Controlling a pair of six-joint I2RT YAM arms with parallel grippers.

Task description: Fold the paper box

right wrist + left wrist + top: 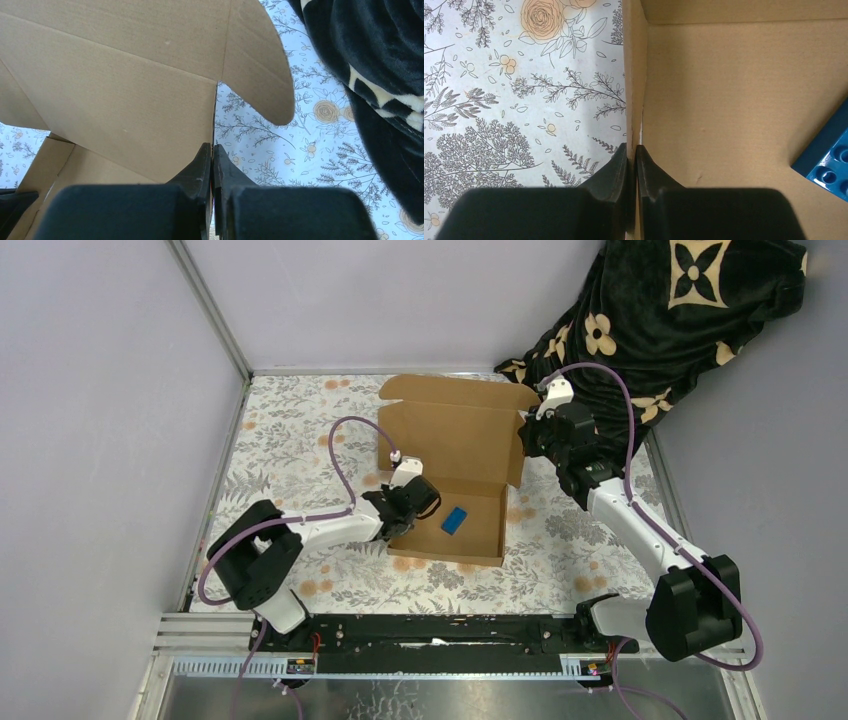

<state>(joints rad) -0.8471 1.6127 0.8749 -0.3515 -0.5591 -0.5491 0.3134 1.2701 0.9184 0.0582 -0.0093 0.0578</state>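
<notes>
The left tool (634, 152) pinches the left wall of the paper box (455, 435), probably to steady it; the right tool (212, 152) pinches the upright lid's right edge, ready to fold.

plain brown paper box (455, 440), blue block (454, 520), floral-print table cover (290, 430)

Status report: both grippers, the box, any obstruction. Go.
Left gripper pinching paper box left wall. Right gripper shut on raised lid's right edge. Lid up, box unclosed. Blue block lying inside the tray.

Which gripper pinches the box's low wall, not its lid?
The left gripper: side wall of the brown corrugated cardboard box; the right gripper holds the lid.
</notes>
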